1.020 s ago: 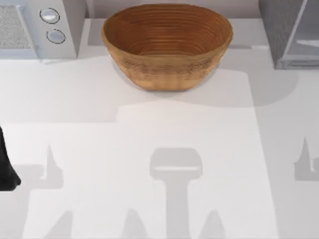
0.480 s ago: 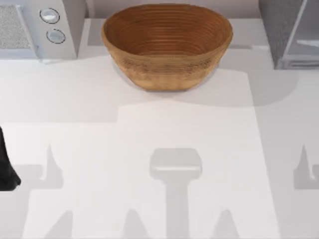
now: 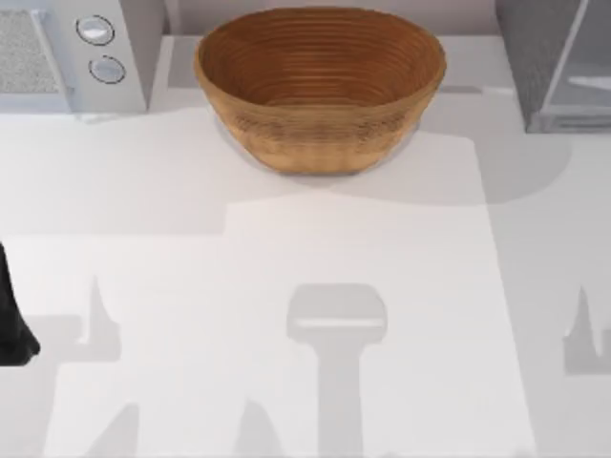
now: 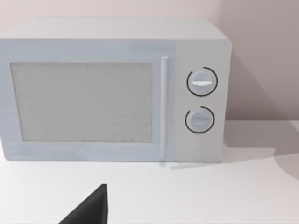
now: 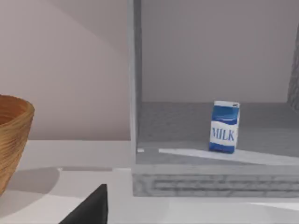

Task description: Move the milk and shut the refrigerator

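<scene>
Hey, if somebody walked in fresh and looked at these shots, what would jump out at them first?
Probably the big woven basket at the table's far middle in the top view. Next, the blue and white milk standing upright inside the open refrigerator, at the table's far right. The white microwave with two round knobs sits at the far left.

A rendered kitchen counter, told by the appliances along its back edge: microwave with two round knobs at upper left of the top view, open refrigerator at upper right. Between them a woven basket at top centre, all on a plain white table against a pale wall. Inside the refrigerator, a blue and white milk carton standing upright on the grey floor.
</scene>
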Controlling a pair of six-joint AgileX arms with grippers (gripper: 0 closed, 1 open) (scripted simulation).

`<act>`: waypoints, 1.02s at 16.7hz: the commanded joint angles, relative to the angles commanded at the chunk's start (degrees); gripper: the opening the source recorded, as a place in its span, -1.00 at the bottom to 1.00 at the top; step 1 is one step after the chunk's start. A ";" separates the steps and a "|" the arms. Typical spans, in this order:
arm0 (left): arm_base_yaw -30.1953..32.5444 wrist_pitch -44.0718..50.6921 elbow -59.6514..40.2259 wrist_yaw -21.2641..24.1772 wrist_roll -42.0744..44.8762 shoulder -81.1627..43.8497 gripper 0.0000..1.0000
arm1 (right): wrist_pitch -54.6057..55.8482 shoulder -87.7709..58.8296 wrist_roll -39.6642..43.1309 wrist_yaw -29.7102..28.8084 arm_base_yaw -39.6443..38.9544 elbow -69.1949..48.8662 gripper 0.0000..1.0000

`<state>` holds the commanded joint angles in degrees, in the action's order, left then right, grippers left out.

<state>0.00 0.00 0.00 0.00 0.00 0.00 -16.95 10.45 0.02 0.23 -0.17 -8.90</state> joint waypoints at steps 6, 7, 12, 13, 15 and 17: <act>0.00 0.00 0.00 0.00 0.00 0.00 1.00 | -30.36 16.05 0.45 -0.47 0.23 -13.15 1.00; 0.00 0.00 0.00 0.00 0.00 0.00 1.00 | -35.61 18.77 0.51 -0.54 0.26 -15.37 1.00; 0.00 0.00 0.00 0.00 0.00 0.00 1.00 | -57.94 30.38 0.62 -0.72 0.26 -24.88 1.00; 0.00 0.00 0.00 0.00 0.00 0.00 1.00 | -60.99 32.04 0.62 -0.73 0.24 -26.25 1.00; 0.00 0.00 0.00 0.00 0.00 0.00 1.00 | -65.30 34.49 0.61 -0.72 0.18 -28.26 1.00; 0.00 0.00 0.00 0.00 0.00 0.00 1.00 | -67.18 35.61 0.60 -0.71 0.16 -29.18 1.00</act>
<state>0.00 0.00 0.00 0.00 0.00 0.00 -84.14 46.05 0.62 -0.48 -0.01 -38.07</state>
